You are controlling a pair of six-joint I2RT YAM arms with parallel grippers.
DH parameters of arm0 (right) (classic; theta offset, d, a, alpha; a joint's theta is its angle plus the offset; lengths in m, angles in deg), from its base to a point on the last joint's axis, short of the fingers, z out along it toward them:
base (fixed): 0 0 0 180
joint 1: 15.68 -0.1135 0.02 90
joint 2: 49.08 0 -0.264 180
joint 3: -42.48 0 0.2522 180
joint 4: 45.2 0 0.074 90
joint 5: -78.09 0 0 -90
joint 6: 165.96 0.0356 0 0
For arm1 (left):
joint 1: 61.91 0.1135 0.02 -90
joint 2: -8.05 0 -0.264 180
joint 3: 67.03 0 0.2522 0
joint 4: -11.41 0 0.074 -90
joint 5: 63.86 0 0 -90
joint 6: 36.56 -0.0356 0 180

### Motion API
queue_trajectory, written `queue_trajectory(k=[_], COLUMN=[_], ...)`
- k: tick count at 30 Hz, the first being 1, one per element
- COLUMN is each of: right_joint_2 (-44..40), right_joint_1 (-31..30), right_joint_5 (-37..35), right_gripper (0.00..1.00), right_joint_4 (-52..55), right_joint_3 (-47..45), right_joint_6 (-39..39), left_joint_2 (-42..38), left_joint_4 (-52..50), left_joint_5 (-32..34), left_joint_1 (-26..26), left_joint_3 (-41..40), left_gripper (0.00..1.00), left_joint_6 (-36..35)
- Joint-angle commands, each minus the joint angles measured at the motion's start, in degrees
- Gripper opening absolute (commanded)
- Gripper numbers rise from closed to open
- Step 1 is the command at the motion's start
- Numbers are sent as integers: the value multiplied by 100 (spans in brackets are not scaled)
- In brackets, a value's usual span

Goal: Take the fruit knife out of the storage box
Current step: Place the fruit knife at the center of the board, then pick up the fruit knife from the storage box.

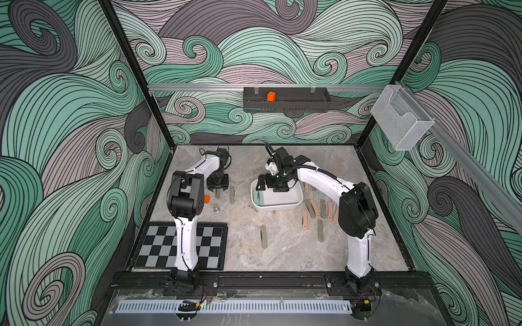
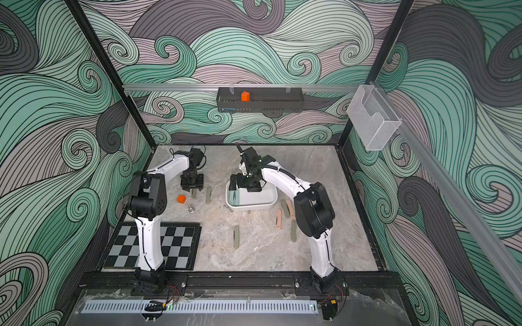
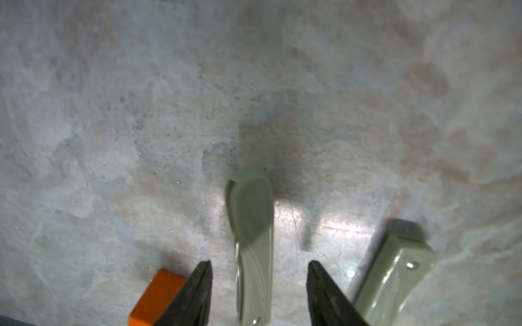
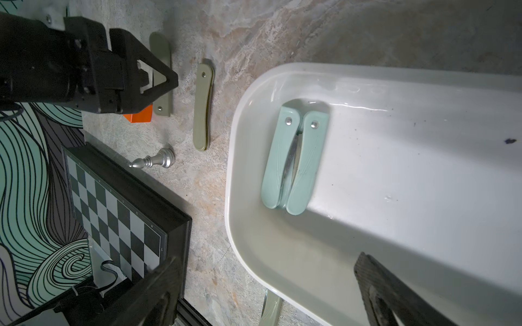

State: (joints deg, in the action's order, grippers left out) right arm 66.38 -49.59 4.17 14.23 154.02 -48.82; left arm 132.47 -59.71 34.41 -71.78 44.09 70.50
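Observation:
The white storage box (image 1: 282, 208) (image 2: 254, 208) sits mid-table. Two pale teal folded fruit knives (image 4: 278, 158) (image 4: 306, 161) lie side by side against its end wall (image 4: 234, 146); both top views show only a teal sliver (image 1: 260, 197). My right gripper (image 1: 271, 187) (image 4: 267, 261) hovers open over that end of the box, holding nothing. To the left of the box, my left gripper (image 1: 218, 189) (image 3: 260, 264) stands open low over the table. An olive folded knife (image 3: 251, 214) lies between its fingers with a gap on each side. A second olive knife (image 3: 395, 271) lies beside it.
Several olive and pink folded knives (image 1: 316, 210) lie right of the box, and one olive knife (image 1: 263, 236) in front. An orange cube (image 1: 207, 199), a silver chess bishop (image 1: 216, 209) and a chessboard (image 1: 209, 245) are on the left. A black tray (image 1: 285, 103) and a mesh basket (image 1: 401, 121) hang on the walls.

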Motion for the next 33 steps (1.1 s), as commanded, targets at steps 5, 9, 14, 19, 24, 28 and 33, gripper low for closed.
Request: queue_trajectory(k=[5,9,14,19,24,28,33], right_joint_2=[254,394,587,768,1000,1212,1481], right_joint_1=[-48,-87,-235,-344,-374,-372,-371], right_joint_5=[-593,-662,-806,-1085,-1242,-1334,-1387], right_gripper=[86,74,62,36,36,39,40], right_joint_4=[252,245,249,249,248,247,253], right_joint_3=[-12,-5,104,206,383,620,907], right_joint_6=[-158,-160,-133,-99,-114,-118,-134], left_joint_2=[-685,-1360,-2360,-3409,-4243,-4713,-5021], left_joint_4=[-180,-125,61,382,476,340,117], left_joint_5=[-475,-665,-1121,-1935,-2409,-2647,-2501], left_joint_1=[3,-92,-160,-189,-235,-289,-349], left_joint_3=[54,-194,-819,-1589,-2409,-2651,-2814], left_gripper=[88,99,99,99,99,99,99], left_joint_6=[143,309,473,587,974,1049,1009])
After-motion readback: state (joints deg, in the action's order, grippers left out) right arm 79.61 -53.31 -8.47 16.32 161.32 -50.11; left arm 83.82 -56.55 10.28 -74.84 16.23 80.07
